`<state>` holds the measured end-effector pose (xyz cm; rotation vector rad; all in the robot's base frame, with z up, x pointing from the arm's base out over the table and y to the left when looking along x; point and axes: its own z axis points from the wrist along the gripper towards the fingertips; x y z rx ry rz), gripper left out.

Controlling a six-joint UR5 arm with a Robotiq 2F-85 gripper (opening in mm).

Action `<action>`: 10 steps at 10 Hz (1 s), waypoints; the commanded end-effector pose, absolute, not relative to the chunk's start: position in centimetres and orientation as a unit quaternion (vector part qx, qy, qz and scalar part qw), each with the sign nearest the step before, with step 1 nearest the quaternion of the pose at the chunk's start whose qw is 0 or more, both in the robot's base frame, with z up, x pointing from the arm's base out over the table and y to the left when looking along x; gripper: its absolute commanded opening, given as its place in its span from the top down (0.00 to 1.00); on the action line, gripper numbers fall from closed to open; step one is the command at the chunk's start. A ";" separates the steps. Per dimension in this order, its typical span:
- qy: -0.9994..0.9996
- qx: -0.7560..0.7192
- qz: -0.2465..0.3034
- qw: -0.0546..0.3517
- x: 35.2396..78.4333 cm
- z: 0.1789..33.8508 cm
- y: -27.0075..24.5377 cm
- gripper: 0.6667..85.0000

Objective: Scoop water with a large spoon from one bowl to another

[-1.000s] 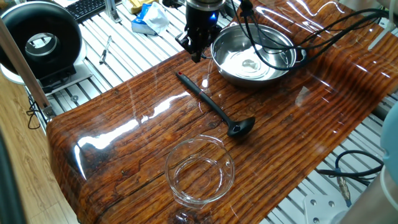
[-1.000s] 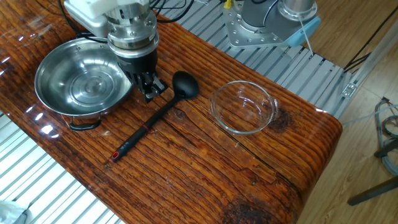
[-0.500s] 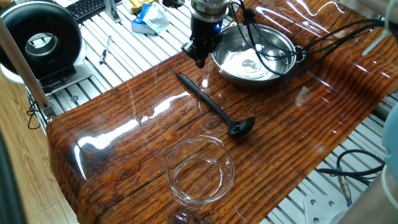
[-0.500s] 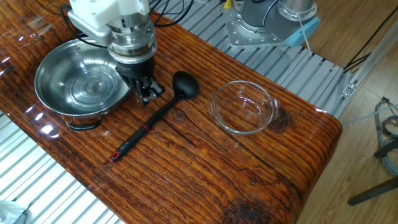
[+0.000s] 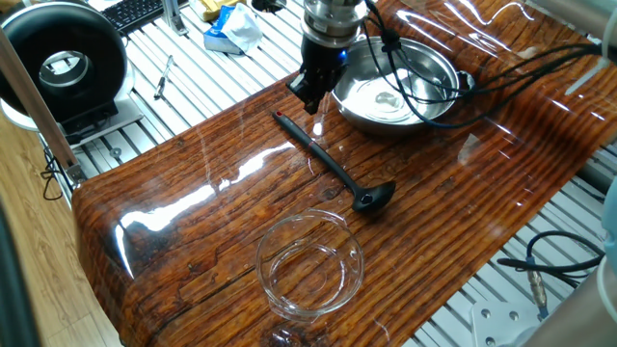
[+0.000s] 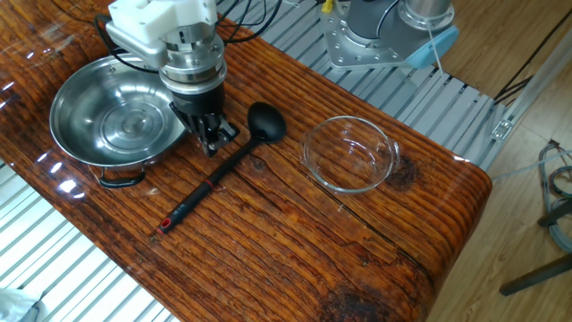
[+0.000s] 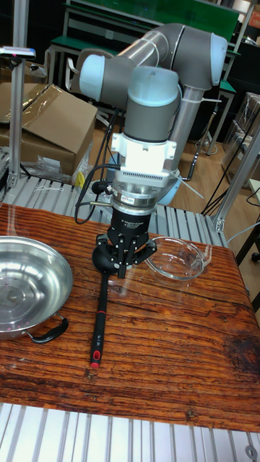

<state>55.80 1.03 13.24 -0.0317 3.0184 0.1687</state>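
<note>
**Ladle lies free; gripper hangs near its handle**

While the ladle (image 6: 223, 165) lies flat on the worktop (image 6: 295, 241), nothing holds it. Its cup (image 5: 373, 198) points toward the glass bowl (image 5: 310, 263), well apart from the steel bowl (image 6: 116, 116), and its red tip (image 7: 94, 359) marks the far end of the handle. The gripper (image 6: 212, 136) hangs just beside the steel bowl's rim, well above the worktop and near the upper part of the handle. Its fingers look near together with nothing between them, though how narrow the gap is I cannot tell for certain.

Being thin black plastic, the ladle should be light and stiff, so lifting it calls for little force. The handle is narrow and likely smooth, and it may twist in the gripper once the cup carries water. A hold across the handle, somewhere between the middle and the red tip, looks best: it keeps the fingers clear of the water and leaves reach to dip the cup. Too far toward the tip, the loaded cup would lever hard against the grip.

The handle lies low on glossy wood, so the fingers must come down on both sides of it almost to the surface. Water (image 5: 386, 99) shows as a shiny pool in the steel bowl; the glass bowl looks empty.
</note>
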 end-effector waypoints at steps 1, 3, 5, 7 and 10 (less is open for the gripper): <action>0.995 -0.019 0.069 0.067 55.8 13.0 1.3 1.00; 0.995 -0.018 0.072 0.068 55.7 12.9 1.5 1.00; 0.995 -0.018 0.072 0.068 55.8 13.0 1.5 1.00; 0.995 -0.024 0.065 0.066 55.8 13.1 1.2 1.00; 0.995 -0.029 0.063 0.067 55.9 13.2 1.1 1.00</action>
